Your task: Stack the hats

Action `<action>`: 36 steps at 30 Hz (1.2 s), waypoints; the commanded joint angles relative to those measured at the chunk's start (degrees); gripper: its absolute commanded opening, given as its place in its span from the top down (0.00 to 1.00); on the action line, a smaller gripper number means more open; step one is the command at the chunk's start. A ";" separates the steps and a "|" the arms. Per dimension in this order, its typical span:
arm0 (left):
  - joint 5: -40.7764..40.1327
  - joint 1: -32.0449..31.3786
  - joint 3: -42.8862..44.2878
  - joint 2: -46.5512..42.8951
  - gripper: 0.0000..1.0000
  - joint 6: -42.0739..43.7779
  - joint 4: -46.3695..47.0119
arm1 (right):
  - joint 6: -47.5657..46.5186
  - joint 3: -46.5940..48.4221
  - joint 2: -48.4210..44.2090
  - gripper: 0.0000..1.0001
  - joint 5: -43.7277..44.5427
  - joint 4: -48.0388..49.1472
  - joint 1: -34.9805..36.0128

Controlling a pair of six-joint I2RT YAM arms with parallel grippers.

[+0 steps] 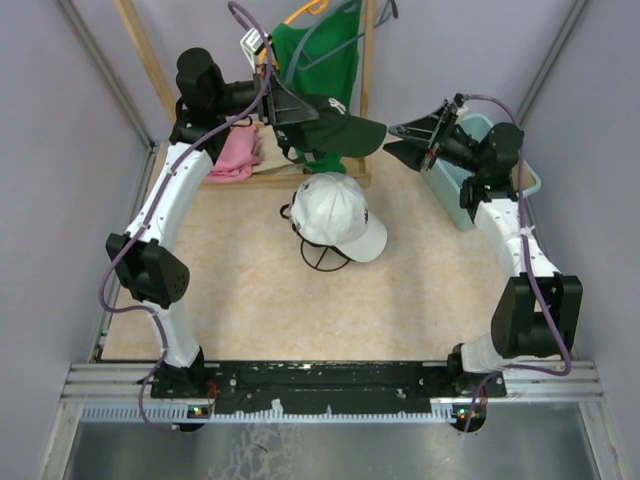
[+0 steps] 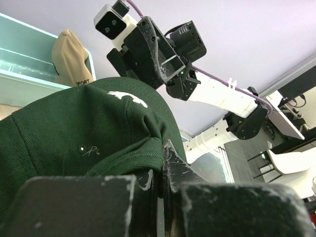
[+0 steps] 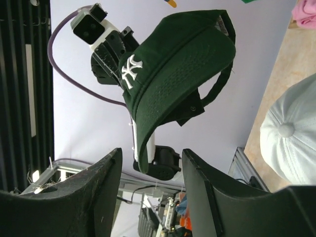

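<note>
1. The left fingers [image 2: 167, 174] are pressed together on the dark cap [image 1: 335, 125]. They pinch a fold of its crown fabric and hold it in the air above the counter [image 1: 240, 290].
2. The dark cap's brim points away from the left fingers and toward the right fingers [image 3: 106, 177]. A white letter emblem sits on the front of its crown.
3. The right fingers stand apart with nothing between them. They face the dark cap's brim, near it but not touching.
4. The white cap [image 1: 338, 215] rests crown-up on the counter. It lies below the gap between the two sets of fingers and apart from both, on the side nearer the arm bases.
5. A thin dark loop [image 1: 325, 258] shows at the white cap's near edge. Whether it belongs to another cap underneath cannot be told.
6. The tan cap [image 2: 71, 54], with dark lettering at its lower edge, sits in the teal bin [image 1: 530, 180]. The bin lies just behind and below the right fingers. In the left wrist view, the tan cap shows beyond the dark cap.
7. A pink cloth [image 1: 235, 150] lies under the left arm, just behind the left fingers.
8. A green shirt [image 1: 320, 55] on an orange hanger [image 1: 300, 12] hangs beyond the left fingers.
</note>
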 commanded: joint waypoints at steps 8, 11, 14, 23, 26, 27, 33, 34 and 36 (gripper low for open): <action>2.42 -0.44 1.03 -1.19 1.00 -0.18 3.09 | 4.45 5.62 4.57 0.48 -0.60 6.19 0.06; 2.61 -0.63 0.86 -1.12 1.00 -0.17 3.32 | 5.40 6.74 6.06 0.49 -0.23 7.01 1.26; 2.50 -0.72 0.55 -1.17 1.00 0.47 3.01 | 6.35 7.47 6.92 0.51 0.17 7.58 2.20; 2.21 -0.79 0.23 -0.35 1.00 1.58 2.42 | 9.81 6.62 6.54 0.65 0.09 10.75 2.83; 2.14 -0.81 0.18 0.00 1.00 1.99 2.16 | 11.09 5.90 6.22 0.66 0.04 11.82 2.89; 2.11 -0.81 0.23 0.15 1.00 2.13 2.06 | 11.24 5.77 6.17 0.66 0.00 12.06 2.91; 2.29 -0.98 0.64 0.74 1.00 1.99 2.27 | 12.42 5.35 6.36 0.67 -0.01 13.19 3.46; 2.29 -0.98 0.61 0.81 1.00 2.00 2.25 | 12.60 5.52 6.46 0.68 -0.01 13.23 3.65; 2.40 -0.98 0.61 0.91 1.00 2.18 2.18 | 12.80 5.85 6.67 0.68 0.01 13.25 4.23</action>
